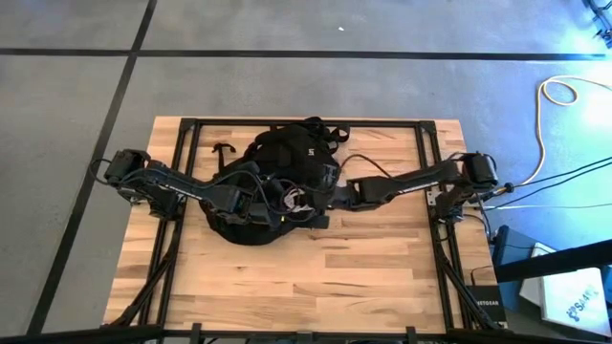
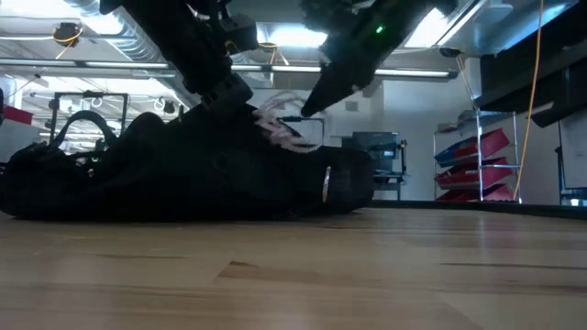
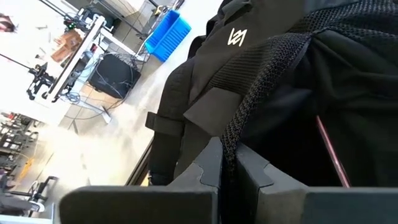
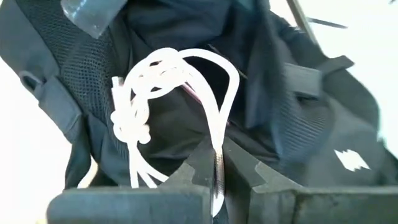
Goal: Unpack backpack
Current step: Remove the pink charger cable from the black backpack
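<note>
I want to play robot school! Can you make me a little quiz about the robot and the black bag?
1. True or false: the backpack lies on the wooden table.
2. What does the right tool pinch? A) a white cord B) a blue box C) a phone
3. Fill in: the left tool is shut on the backpack's black ____ edge.

Key:
1. True.
2. A, the coiled white cord, which comes out of the bag's opening.
3. Mesh: the mesh edge runs down between its two fingers.
</note>
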`<state>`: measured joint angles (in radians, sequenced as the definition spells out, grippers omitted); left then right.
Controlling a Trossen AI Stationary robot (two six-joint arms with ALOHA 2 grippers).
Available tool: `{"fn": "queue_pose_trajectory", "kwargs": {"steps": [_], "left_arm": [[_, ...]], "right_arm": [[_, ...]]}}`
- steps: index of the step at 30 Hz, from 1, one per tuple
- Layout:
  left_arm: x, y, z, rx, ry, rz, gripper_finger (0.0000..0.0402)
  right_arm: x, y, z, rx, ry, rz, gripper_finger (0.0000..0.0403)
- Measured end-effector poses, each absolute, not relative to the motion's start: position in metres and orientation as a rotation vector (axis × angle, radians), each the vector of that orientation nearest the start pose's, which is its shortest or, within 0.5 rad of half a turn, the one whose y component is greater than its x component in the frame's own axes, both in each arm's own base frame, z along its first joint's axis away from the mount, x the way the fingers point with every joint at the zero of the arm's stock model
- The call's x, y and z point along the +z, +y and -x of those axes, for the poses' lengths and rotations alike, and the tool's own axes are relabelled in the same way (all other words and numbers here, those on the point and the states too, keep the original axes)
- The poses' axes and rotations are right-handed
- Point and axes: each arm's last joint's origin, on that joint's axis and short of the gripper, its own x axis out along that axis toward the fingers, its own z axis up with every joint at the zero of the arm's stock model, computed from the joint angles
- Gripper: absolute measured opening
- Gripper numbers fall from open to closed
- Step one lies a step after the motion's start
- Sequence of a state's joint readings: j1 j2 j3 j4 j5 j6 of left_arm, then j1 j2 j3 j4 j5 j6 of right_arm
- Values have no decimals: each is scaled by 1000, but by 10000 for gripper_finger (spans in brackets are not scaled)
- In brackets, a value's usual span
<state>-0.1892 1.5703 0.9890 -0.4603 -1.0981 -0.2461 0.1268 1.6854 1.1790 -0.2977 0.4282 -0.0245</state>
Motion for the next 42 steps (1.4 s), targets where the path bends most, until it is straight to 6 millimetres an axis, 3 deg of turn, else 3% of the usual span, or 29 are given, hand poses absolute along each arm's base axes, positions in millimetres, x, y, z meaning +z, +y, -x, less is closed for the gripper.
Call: {"fn": "queue_pose_trajectory", "kwargs": {"steps": [7, 16, 24, 31, 36, 42], "left_arm": [[213, -31, -298, 900, 752, -424, 0], [212, -31, -298, 882, 758, -405, 0], [213, -31, -299, 884, 746, -391, 0], [213, -31, -299, 884, 745, -387, 0], [213, -31, -299, 893, 737, -369, 0], [212, -28, -300, 887, 738, -330, 0]], "right_arm": [[253, 43, -322, -421, 863, 263, 1], [249, 34, -269, -836, 1078, 252, 1], [212, 4, -230, -1157, 1100, 234, 0], [189, -40, -186, -1434, 976, -3, 0], [197, -58, -173, -1416, 813, -205, 0], [211, -80, -168, -1183, 670, -348, 1]]}}
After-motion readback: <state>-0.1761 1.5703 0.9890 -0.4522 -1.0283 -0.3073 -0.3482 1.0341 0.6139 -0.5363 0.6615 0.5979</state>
